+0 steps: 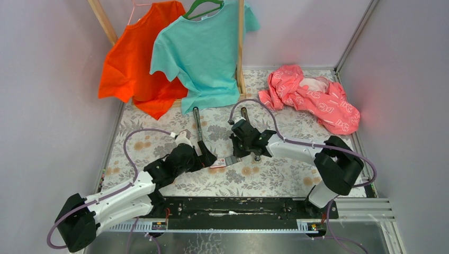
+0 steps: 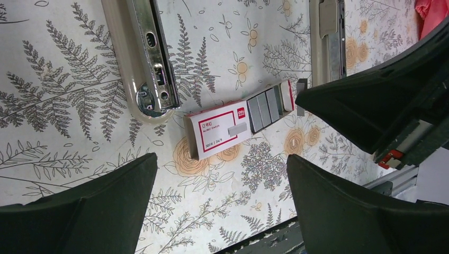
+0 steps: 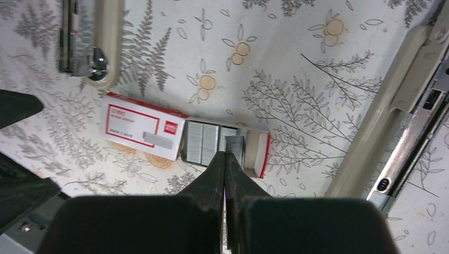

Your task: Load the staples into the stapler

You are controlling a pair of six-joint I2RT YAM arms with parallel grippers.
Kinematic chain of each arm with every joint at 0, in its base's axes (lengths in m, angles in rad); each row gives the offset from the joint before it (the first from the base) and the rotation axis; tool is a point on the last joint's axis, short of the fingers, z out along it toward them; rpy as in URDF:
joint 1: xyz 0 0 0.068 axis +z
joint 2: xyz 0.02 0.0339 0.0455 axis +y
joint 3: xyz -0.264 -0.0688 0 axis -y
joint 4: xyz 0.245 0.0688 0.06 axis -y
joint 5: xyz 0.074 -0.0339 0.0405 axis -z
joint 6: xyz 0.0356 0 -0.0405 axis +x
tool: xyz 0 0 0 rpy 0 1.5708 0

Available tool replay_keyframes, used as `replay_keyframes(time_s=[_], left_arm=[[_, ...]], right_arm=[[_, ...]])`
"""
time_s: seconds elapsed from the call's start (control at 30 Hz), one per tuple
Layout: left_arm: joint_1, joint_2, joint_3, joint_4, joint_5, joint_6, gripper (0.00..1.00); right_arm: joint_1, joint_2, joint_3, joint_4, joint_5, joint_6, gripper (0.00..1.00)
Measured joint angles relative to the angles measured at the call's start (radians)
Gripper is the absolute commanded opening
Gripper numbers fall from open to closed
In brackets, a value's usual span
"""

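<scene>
ok so right gripper (image 3: 225, 154) first: jaws pinched fully shut, tips meeting on a short grey metal staple strip (image 3: 234, 146). Looks like the strip is caught btwn them, sitting just over the open end of the tray. The other staples are right under those tips, in a small flat red-and-white cardboard staple box (image 2: 219, 132) lying flat on the floral-print tablecloth (image 1: 275, 180). Its inner tray (image 2: 267, 106) is slid partway out toward the right gripper, w/ a few more grey strips side by side in it

left gripper (image 2: 221, 161) is spread wide, nothing in it, not touching anything. The box sleeve sits just ahead of the gap btwn its fingers, so the box lies btwn the two grippers: sleeve end on the left gripper's side, tray end on the right one's

2 staplers, both swung open and lying flat. One cream plastic stapler (image 2: 143, 58) w/ a shiny metal rail has its front end just beyond the sleeve from the left gripper, near it but not touching. The second stapler (image 3: 386, 116), same cream + metal look, is off to the side of the right gripper, apart from the box

way past both grippers: orange t-shirt (image 1: 135, 69) and teal t-shirt (image 1: 204, 53) on hangers, plus a crumpled pink printed garment (image 1: 312, 98) on the cloth
</scene>
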Motion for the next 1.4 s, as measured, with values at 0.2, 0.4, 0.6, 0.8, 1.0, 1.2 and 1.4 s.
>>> replay_keyframes(time_s=[0.2, 0.4, 0.6, 0.8, 1.0, 1.2, 1.4], left_arm=[[0.008, -0.056, -0.016, 0.009, 0.002, 0.0, 1.0], [0.036, -0.182, -0.063, 0.073, 0.036, -0.002, 1.0], [0.05, -0.241, -0.067, 0.135, 0.079, -0.001, 0.98], [0.055, -0.248, -0.055, 0.208, 0.134, 0.017, 0.93], [0.06, -0.245, -0.037, 0.295, 0.209, 0.031, 0.88], [0.06, -0.237, -0.021, 0.387, 0.28, 0.041, 0.77], [0.06, -0.224, -0.021, 0.473, 0.356, 0.038, 0.61]], right_arm=[[-0.011, -0.074, -0.073, 0.089, -0.058, 0.023, 0.0], [-0.067, -0.206, -0.196, 0.256, -0.169, 0.074, 0.0], [-0.107, -0.304, -0.304, 0.473, -0.313, 0.122, 0.0], [-0.135, -0.325, -0.389, 0.685, -0.473, 0.177, 0.0], [-0.144, -0.326, -0.411, 0.844, -0.605, 0.222, 0.0], [-0.145, -0.326, -0.42, 1.003, -0.716, 0.274, 0.0], [-0.147, -0.326, -0.422, 1.128, -0.796, 0.33, 0.0]])
